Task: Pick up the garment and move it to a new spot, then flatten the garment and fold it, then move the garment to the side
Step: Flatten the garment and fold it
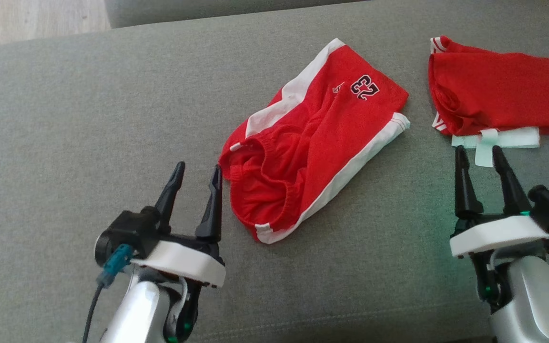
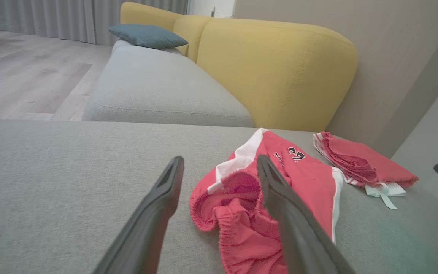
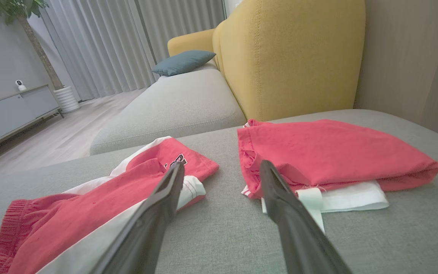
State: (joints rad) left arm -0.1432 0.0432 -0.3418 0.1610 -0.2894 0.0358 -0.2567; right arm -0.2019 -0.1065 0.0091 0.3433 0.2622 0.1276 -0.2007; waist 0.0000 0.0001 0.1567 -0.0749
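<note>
Two red pieces are lying on the grey cushion (image 1: 65,119), and we're holding both arms over its near edge. The red shorts (image 1: 312,143), the ones with white side stripes and a number print, are sitting roughly in the middle. They're rumpled, with the elastic waistband bunched up and gaping toward us. Off to our right, well apart from the shorts, a folded red garment (image 1: 498,90) is resting on something white, with a pale strip poking out from under it. We're guessing that one is finished and parked at the side. So the shorts are the piece we're dealing with, and nothing on them is looking flattened or folded yet.

Our left gripper (image 1: 198,166) is hanging just beside the waistband end of the shorts, fingers spread wide with nothing between them. In the left wrist view one finger is overlapping the waistband, but we can't tell if it's touching cloth. Our right gripper (image 1: 478,150) is sitting at the folded pile's near edge, also spread wide and pinching nothing.

The placement is making sense to us. The left one is parked at the closest grabbable bit, and a thick elastic hem gives more to bite than flat fabric. The right one is looking too far over to help, so we're thinking it needs to swing in toward the striped leg end before any lifting.
</note>
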